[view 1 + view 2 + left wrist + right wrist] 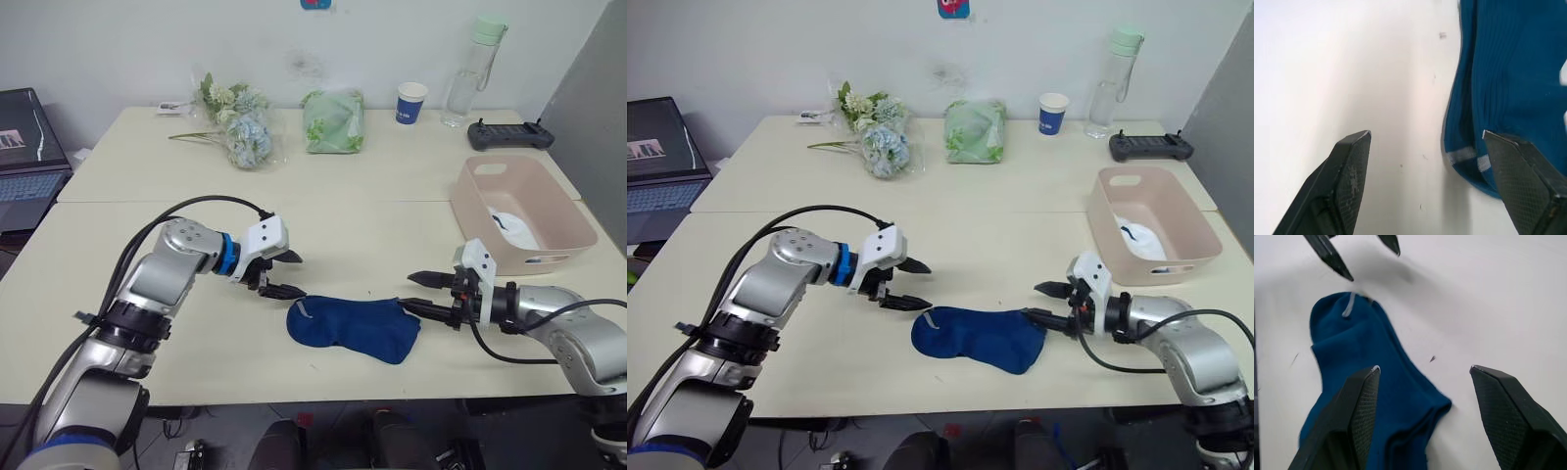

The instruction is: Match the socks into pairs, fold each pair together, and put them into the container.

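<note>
A navy blue sock pair (353, 328) lies flat on the table near its front edge, one sock stacked on the other. My left gripper (282, 275) is open just off the sock's left end, one fingertip (1513, 161) at its toe (1464, 155). My right gripper (423, 293) is open at the sock's right end, one finger (1359, 406) above the fabric (1386, 382). The pale pink container (524, 211) stands at the right, with white socks (511, 230) lying inside it.
At the back of the table are a flower bunch (235, 122), a green plastic bag (333, 121), a blue-and-white paper cup (411, 102), a clear bottle (468, 73) and a black controller (509, 135). A laptop (27, 147) sits at far left.
</note>
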### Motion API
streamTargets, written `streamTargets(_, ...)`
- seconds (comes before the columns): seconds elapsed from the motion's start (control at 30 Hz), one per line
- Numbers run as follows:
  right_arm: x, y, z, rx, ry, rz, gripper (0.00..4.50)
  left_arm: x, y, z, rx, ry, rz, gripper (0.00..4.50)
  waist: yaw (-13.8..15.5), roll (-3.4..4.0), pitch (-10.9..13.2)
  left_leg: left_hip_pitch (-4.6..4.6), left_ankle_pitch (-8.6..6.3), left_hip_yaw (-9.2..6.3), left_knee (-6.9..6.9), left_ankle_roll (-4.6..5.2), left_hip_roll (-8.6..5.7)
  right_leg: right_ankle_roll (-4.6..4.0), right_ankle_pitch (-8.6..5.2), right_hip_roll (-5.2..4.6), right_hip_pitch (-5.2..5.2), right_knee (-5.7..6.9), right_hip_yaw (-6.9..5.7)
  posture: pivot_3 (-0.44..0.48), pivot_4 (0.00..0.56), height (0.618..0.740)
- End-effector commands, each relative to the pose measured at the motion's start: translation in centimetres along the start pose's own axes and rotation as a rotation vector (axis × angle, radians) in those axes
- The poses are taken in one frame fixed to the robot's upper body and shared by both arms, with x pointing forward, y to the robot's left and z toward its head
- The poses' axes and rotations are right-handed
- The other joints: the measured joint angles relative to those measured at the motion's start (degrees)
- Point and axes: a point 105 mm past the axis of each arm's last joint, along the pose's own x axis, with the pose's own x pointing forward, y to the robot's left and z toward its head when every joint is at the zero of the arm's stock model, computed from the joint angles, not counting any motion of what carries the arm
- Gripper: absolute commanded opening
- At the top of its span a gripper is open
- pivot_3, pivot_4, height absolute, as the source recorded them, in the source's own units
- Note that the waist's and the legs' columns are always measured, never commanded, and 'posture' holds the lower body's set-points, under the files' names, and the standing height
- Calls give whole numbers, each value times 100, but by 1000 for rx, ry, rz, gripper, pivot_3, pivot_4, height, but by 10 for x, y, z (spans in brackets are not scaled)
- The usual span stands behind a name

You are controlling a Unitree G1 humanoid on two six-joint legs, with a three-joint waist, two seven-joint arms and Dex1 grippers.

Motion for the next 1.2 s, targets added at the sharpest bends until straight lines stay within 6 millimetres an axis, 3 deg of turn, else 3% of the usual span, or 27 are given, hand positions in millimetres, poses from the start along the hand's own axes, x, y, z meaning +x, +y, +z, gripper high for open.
streamTargets(0.03,-9,8,4,-25,6,17,3163,-10,-10,5,23,-32,21,3817,0,0,0,0,0,0,0,0,0,0,0,0,0,0,0,0,150,740)
streamTargets(0.37,-11,20,-33,2,96,41,3163,3,-24,-20,-37,-37,110,3817,11,0,0,1,-1,0,0,1,-1,0,0,0,2,0,-2,0,150,740)
streamTargets(0.5,-9,21,-39,3,98,47,2240,9,-23,-19,-52,-53,114,3864,10,0,0,2,-1,3,1,1,-2,0,0,0,2,0,1,0,150,740)
streamTargets(0.6,-8,21,-41,2,98,49,1147,13,-25,-19,-46,-54,95,3244,10,0,0,2,-1,1,0,1,-1,0,0,1,2,0,-2,0,150,740)
streamTargets(0.7,-7,22,-42,-1,96,49,38,15,-28,-23,-54,-35,75,2260,10,0,0,3,0,3,0,1,-2,0,0,1,2,0,1,0,150,740)
streamTargets(0.93,-6,22,-38,-4,87,46,0,15,-27,-28,-58,-16,58,34,10,0,0,3,0,2,0,1,-2,0,0,1,2,0,-1,0,150,740)
streamTargets(1.2,-9,20,-27,-4,55,39,0,8,-26,-22,-69,-29,54,34,8,0,0,3,0,2,0,1,-2,0,0,2,2,0,-1,0,150,740)
